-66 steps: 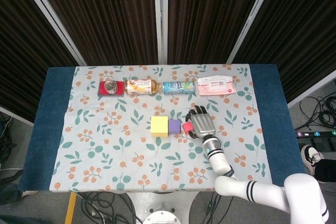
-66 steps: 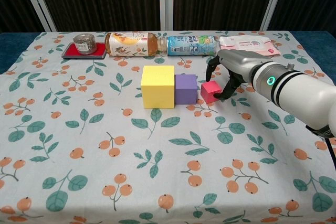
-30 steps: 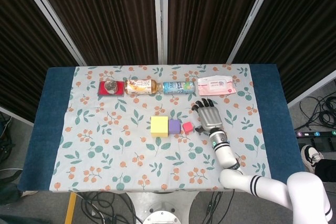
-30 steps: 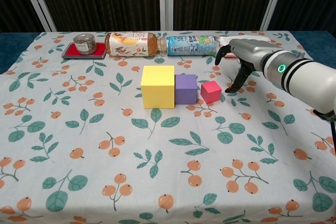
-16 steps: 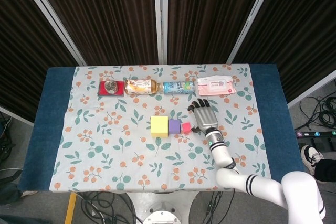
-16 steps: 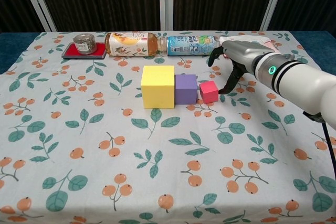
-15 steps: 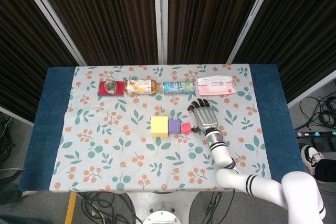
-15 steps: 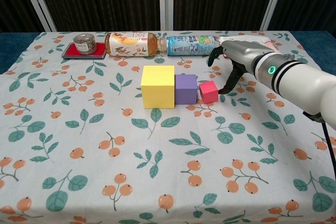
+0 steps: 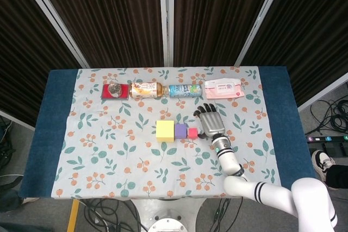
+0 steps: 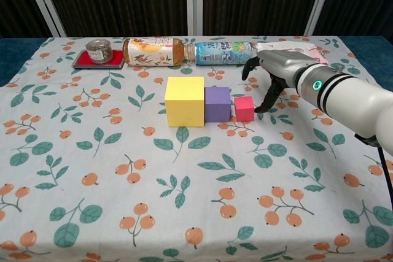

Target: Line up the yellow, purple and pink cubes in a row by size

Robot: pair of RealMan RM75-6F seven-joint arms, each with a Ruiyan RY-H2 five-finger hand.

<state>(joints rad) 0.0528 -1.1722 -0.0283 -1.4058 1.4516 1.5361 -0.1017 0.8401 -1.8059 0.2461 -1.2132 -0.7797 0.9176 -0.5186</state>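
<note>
Head view: floral tablecloth (image 9: pixel 109 150) on blue table (image 9: pixel 51 134), dark curtains (image 9: pixel 114 14) behind.

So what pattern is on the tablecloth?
Green leaves and orange berries on a pale tablecloth, clearest in the chest view.

Robot test lab or studio, dark pleated curtains (image 9: pixel 114 14) with pale metal posts (image 9: pixel 166 20) behind the desk (image 9: pixel 54 129), leaf-print cloth (image 9: pixel 130 156) over blue cover, loose cables (image 9: pixel 331 112) on grey floor at 3 and 6 o'clock, staged props in a row
</note>
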